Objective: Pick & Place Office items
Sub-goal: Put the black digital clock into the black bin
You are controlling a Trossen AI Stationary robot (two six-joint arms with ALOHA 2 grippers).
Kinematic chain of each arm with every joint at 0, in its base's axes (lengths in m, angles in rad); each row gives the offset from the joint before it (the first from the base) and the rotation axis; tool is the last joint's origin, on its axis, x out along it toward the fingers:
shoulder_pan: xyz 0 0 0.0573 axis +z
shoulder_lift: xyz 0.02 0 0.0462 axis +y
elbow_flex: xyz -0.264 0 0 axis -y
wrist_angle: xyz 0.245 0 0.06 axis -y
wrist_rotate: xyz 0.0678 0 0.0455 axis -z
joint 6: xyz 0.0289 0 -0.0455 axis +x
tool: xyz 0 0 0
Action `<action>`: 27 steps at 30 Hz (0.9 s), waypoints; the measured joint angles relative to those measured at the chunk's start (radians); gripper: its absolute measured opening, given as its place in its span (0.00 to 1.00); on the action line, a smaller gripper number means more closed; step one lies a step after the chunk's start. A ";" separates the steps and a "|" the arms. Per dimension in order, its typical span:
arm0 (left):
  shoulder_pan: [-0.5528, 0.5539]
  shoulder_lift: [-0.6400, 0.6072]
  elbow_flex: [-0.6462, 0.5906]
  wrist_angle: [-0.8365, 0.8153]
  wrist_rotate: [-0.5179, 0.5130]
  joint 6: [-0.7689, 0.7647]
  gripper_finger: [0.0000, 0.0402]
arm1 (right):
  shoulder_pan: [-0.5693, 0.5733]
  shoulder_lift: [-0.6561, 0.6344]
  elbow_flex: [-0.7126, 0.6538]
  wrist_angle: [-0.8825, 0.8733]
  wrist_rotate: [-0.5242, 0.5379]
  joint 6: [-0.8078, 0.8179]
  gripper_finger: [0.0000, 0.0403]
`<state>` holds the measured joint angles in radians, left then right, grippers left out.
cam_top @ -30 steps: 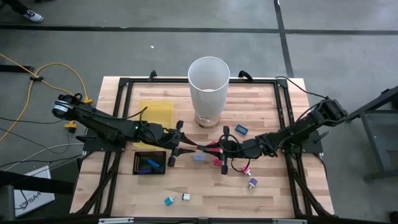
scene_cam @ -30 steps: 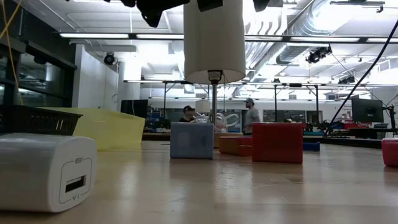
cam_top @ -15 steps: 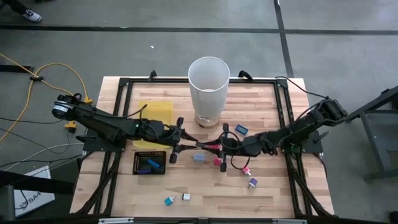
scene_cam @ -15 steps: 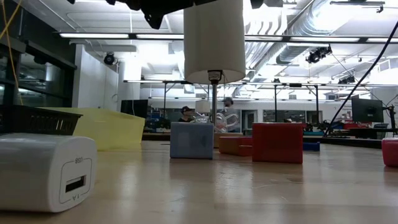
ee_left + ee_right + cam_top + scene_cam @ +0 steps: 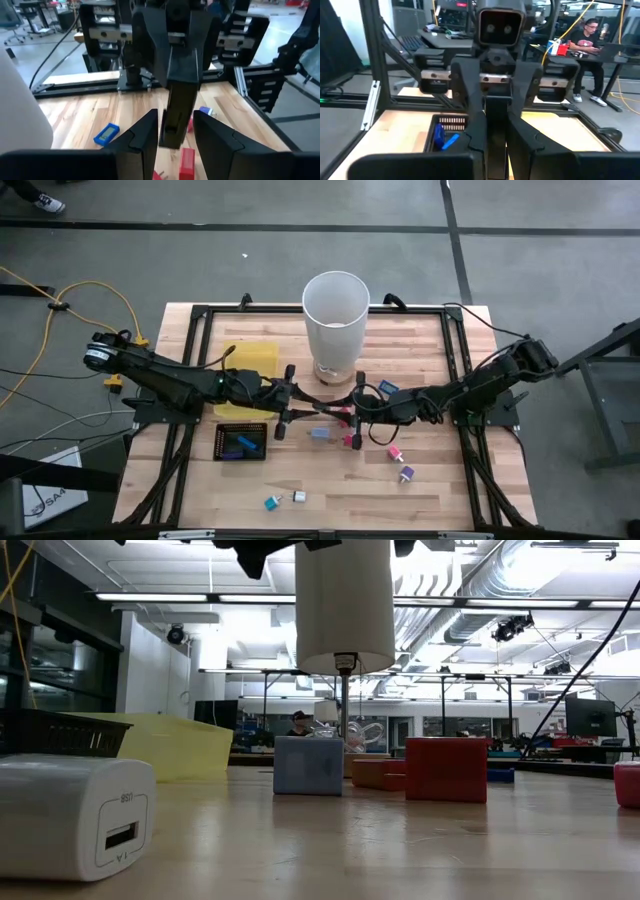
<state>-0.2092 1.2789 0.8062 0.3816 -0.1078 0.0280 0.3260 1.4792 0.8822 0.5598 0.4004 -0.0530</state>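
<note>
Fingers of the left gripper stand partly apart, and you will see the right gripper pushed in between them with its own two fingers closed on a dark bar. From the left wrist view, note a thin gap on each side of that bar; you cannot tell whether the two grippers touch. From the high view, locate this meeting point above mid-table, just in front of the white bin, with each arm reaching in from its own side. Find the office items scattered on the table around it: a light blue block and a red piece lie just below the grippers, a blue piece sits beside the right gripper toward the bin, and a pink piece and a purple piece lie nearer the front edge on the right. Check the front edge for a teal piece and a white piece just beside each other. Two blue pieces lie inside the black tray, which sits in front of the yellow tray under the left arm.
</note>
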 joint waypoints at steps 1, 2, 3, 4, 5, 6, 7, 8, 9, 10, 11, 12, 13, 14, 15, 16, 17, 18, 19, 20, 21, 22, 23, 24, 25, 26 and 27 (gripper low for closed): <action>0.000 0.000 0.000 0.005 0.000 0.000 0.29 | -0.001 0.000 0.000 0.000 -0.005 0.000 0.09; 0.000 0.000 0.000 0.007 0.001 -0.001 0.29 | -0.001 0.000 0.000 0.001 -0.014 0.000 0.09; 0.000 0.000 0.000 0.007 0.001 -0.001 0.29 | -0.001 0.000 0.000 0.004 -0.015 0.000 0.09; 0.000 0.000 0.000 0.012 0.001 -0.001 0.29 | -0.001 0.000 0.000 0.006 -0.015 -0.001 0.09; 0.000 0.000 0.000 0.017 0.001 -0.001 0.29 | -0.001 0.000 0.000 0.009 -0.015 -0.003 0.09; 0.000 0.000 0.000 0.019 0.001 -0.001 0.29 | -0.001 0.000 0.000 0.013 -0.015 -0.004 0.09; 0.000 0.000 0.000 0.019 0.001 -0.001 0.29 | -0.001 0.000 0.000 0.016 -0.015 -0.004 0.09; 0.000 0.000 0.000 0.017 0.001 -0.001 0.29 | -0.001 0.000 0.000 0.020 -0.015 -0.004 0.09; 0.000 0.000 0.000 0.017 0.001 -0.001 0.29 | -0.001 0.000 0.000 0.024 -0.015 -0.006 0.09; 0.000 0.000 0.000 0.018 0.001 -0.001 0.29 | -0.001 0.000 0.000 0.029 -0.015 -0.009 0.09; 0.000 0.000 0.000 0.018 0.001 -0.001 0.29 | -0.001 0.000 0.000 0.035 -0.015 -0.017 0.09; 0.000 0.000 0.000 0.018 0.001 -0.001 0.29 | -0.001 0.000 0.000 0.038 -0.015 -0.024 0.09; 0.000 0.000 0.000 0.016 0.001 -0.001 0.29 | -0.001 0.000 0.000 0.038 -0.015 -0.027 0.09; 0.000 0.000 0.000 0.017 0.001 -0.001 0.29 | -0.001 0.000 0.000 0.038 -0.015 -0.027 0.09; 0.000 0.000 0.000 0.017 0.002 -0.001 0.29 | -0.001 0.000 0.000 0.038 -0.015 -0.027 0.09; 0.000 0.000 0.000 0.017 0.002 -0.001 0.29 | -0.001 0.000 0.000 0.038 -0.015 -0.027 0.09; 0.000 0.000 0.000 0.016 0.002 -0.002 0.29 | -0.001 0.000 0.000 0.038 -0.015 -0.027 0.09; 0.000 0.000 0.000 0.016 0.002 -0.006 0.29 | -0.001 0.000 0.000 0.038 -0.015 -0.027 0.09; 0.000 0.000 0.000 0.017 0.002 -0.016 0.29 | -0.001 0.000 0.000 0.038 -0.015 -0.027 0.09; 0.000 0.000 0.000 0.017 0.002 -0.027 0.29 | -0.001 0.000 0.000 0.038 -0.015 -0.027 0.09; 0.000 0.000 0.000 0.016 0.002 -0.034 0.28 | -0.001 0.000 0.000 0.038 -0.015 -0.027 0.09; 0.000 0.000 0.000 0.016 0.002 -0.042 0.27 | -0.001 0.000 0.000 0.038 -0.015 -0.027 0.09; 0.000 0.000 0.000 0.016 0.002 -0.044 0.26 | -0.001 0.000 0.000 0.038 -0.015 -0.027 0.09; 0.000 0.000 0.000 0.016 0.002 -0.044 0.25 | -0.001 0.000 0.000 0.038 -0.015 -0.027 0.09; 0.000 0.000 0.000 0.016 0.002 -0.044 0.23 | -0.001 0.000 0.000 0.038 -0.015 -0.027 0.09; 0.000 0.000 0.000 0.016 0.004 -0.045 0.22 | -0.001 0.000 0.000 0.037 -0.015 -0.027 0.09; 0.000 0.000 0.000 0.015 0.005 -0.045 0.20 | -0.001 0.000 0.000 0.037 -0.015 -0.027 0.09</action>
<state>-0.2096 1.2789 0.8066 0.3970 -0.1032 -0.0170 0.3248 1.4792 0.8819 0.5973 0.3855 -0.0796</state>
